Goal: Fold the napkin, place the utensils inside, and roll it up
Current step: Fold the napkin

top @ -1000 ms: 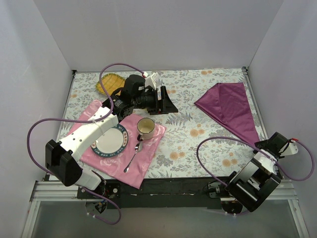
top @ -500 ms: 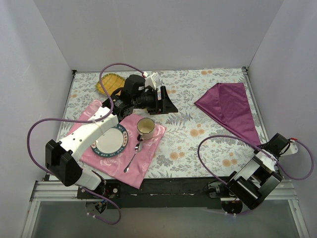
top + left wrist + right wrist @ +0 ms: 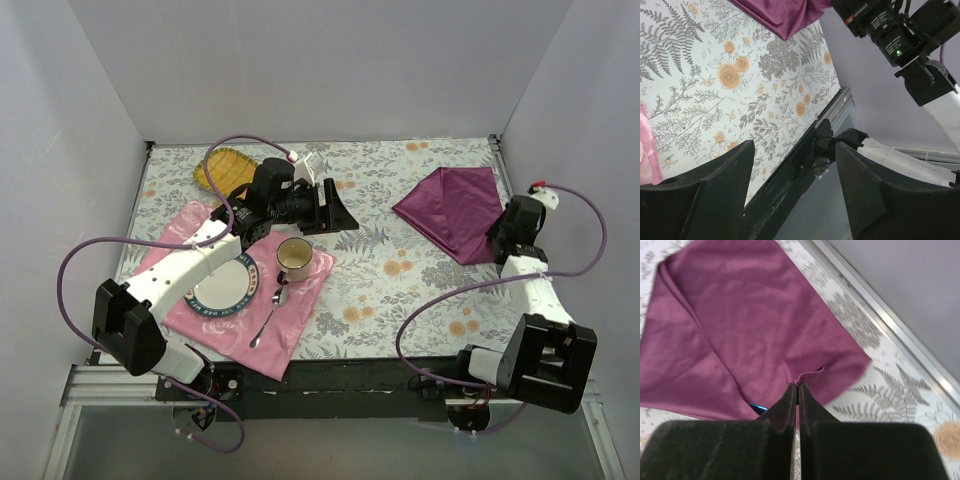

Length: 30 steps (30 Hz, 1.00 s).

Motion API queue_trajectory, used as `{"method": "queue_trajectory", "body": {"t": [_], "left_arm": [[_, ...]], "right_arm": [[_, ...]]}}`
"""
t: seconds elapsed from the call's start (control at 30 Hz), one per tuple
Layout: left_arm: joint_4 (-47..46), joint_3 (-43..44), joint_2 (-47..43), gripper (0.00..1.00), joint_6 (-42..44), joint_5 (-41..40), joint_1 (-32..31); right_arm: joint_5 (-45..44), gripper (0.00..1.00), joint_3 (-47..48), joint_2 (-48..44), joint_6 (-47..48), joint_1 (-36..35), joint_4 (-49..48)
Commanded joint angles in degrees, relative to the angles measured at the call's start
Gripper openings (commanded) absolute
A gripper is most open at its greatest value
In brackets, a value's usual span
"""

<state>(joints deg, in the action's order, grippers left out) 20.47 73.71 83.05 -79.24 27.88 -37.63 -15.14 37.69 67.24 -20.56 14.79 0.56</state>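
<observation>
White-walled enclosure, table (image 3: pixel 400 275) covered in a floral print of grey ferns and orange blooms. Napkin (image 3: pixel 455 210), dark magenta satin, lies at the far right of the table as a rough triangle, one side running close along the right-hand rail. Right arm reaches out to its near corner. In the wrist view the right end effector (image 3: pixel 796 385) is clenched tight, fingers pressed together on a small pucker of the napkin's hem. A thin blue sliver (image 3: pixel 758 407) peeks from under the cloth just left of the fingers; cannot tell what it is. Left arm stretches over the left half of the table. The left end effector (image 3: pixel 795 145) is released, fingers spread, grasping nothing, hanging over bare floral cloth near the middle. At near left lies a pink placemat (image 3: pixel 300 320) carrying a blue-rimmed plate (image 3: pixel 232 285), partly under the left arm. A cream cup (image 3: pixel 293 258) sits at the placemat's far right corner, a silver spoon (image 3: pixel 268 315) just below it. A yellow dish (image 3: pixel 222 168) sits at far left.
</observation>
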Motion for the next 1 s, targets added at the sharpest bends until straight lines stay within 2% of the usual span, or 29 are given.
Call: {"method": "queue_trajectory", "body": {"t": [0.0, 0.17, 0.27, 0.4, 0.53, 0.73, 0.97], "left_arm": [[-2.01, 0.29, 0.27, 0.65, 1.37, -1.33, -0.17], [-1.49, 1.17, 2.03, 0.65, 2.07, -0.98, -0.17], [-0.52, 1.26, 2.73, 0.65, 3.04, -0.72, -0.17], [-0.08, 0.73, 3.09, 0.65, 3.48, -0.11, -0.17], [-0.08, 0.64, 3.09, 0.65, 3.39, 0.33, -0.17], [-0.87, 0.29, 2.74, 0.65, 2.43, 0.6, -0.17], [-0.52, 0.12, 1.95, 0.65, 2.07, 0.07, -0.17]], "right_arm": [[-3.94, 0.01, 9.31, 5.95, 8.15, -5.46, -3.46], [-2.1, 0.01, 19.15, 13.78, 12.2, -9.59, -2.93], [-0.42, 0.01, 21.54, 15.02, 13.87, -11.79, -1.36], [-0.33, 0.01, 22.52, 14.24, 16.07, -13.29, 1.44], [2.38, 0.01, 19.28, 11.16, 20.02, -13.29, -0.03], [12.14, 0.01, 18.9, 11.76, 24.95, -13.29, -3.72], [24.17, 0.01, 25.14, 19.32, 26.88, -13.29, -1.44]]}}
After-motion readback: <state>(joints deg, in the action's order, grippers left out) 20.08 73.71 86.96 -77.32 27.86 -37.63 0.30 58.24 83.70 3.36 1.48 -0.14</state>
